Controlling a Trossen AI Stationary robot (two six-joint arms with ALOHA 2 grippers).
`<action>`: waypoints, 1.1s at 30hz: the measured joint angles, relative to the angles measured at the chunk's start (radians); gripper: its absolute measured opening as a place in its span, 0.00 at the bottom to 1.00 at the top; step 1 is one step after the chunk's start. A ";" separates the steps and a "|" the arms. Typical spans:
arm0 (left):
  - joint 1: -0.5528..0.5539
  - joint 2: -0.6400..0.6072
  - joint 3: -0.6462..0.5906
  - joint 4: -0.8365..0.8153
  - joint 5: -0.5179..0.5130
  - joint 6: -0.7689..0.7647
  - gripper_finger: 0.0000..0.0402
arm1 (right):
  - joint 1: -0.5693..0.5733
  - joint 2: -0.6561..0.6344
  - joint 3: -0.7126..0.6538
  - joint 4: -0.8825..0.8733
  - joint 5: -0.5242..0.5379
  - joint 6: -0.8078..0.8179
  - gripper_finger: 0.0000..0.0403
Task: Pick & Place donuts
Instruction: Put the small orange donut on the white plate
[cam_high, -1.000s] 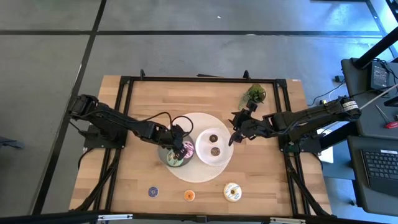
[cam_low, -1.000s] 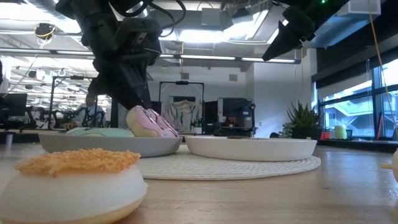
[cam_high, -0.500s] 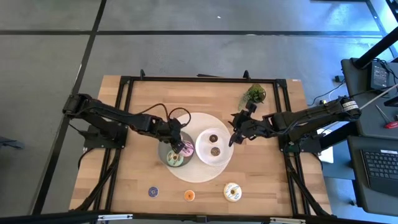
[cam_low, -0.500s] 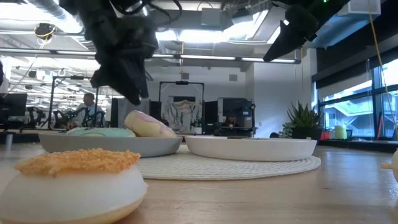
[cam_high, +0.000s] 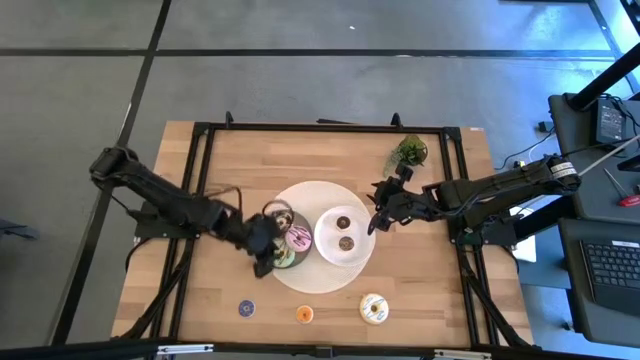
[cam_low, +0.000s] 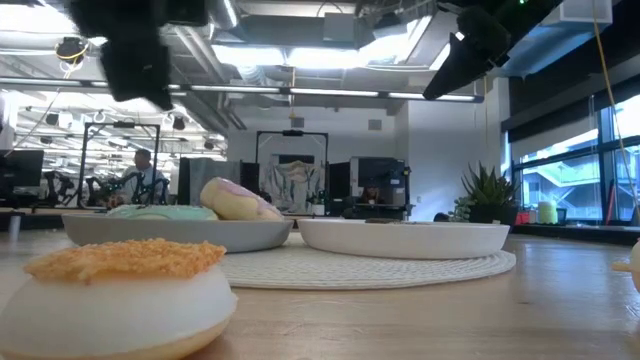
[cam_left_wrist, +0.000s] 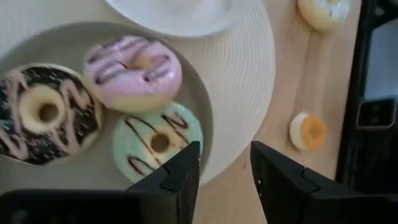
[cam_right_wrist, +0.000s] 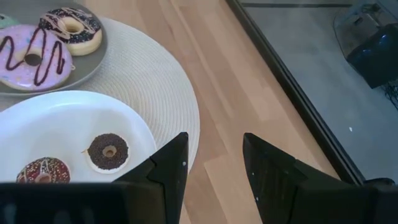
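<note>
A grey plate (cam_high: 268, 243) holds the pink donut (cam_left_wrist: 132, 63), the green donut (cam_left_wrist: 157, 141) and the chocolate donut (cam_left_wrist: 43, 113). The pink one lies tilted (cam_low: 238, 200), partly on the green one. Two brown minis (cam_right_wrist: 107, 151) (cam_right_wrist: 43, 170) lie on the white plate (cam_high: 328, 250). The cream donut (cam_high: 373, 308), orange mini (cam_high: 305, 314) and purple mini (cam_high: 246, 309) sit on the wood near the near edge. My left gripper (cam_left_wrist: 225, 165) is open, above the grey plate's near-left rim (cam_high: 264, 262). My right gripper (cam_right_wrist: 214, 155) is open, hovering at the white plate's right side (cam_high: 375, 222).
Both plates stand on a round woven mat (cam_high: 318, 280). A small green plant (cam_high: 410, 152) stands toward the far right of the table. A black frame (cam_high: 200, 180) runs around the tabletop. Bare wood lies along the near edge between the loose donuts.
My left gripper has let go of the pink donut, risen and drawn back toward the table's near-left. The pink donut, held tipped up over the grey plate a second ago, now lies lower on the plate, still tilted.
</note>
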 joint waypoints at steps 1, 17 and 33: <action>-0.026 0.011 0.000 0.003 -0.021 -0.015 0.34 | 0.000 0.000 0.000 0.001 0.000 0.001 0.38; -0.178 0.272 0.000 0.420 -0.057 0.232 0.37 | -0.001 0.000 0.000 0.011 0.001 0.053 0.38; -0.163 0.519 0.000 0.789 0.033 0.278 0.38 | -0.001 0.000 0.000 0.015 0.001 0.053 0.38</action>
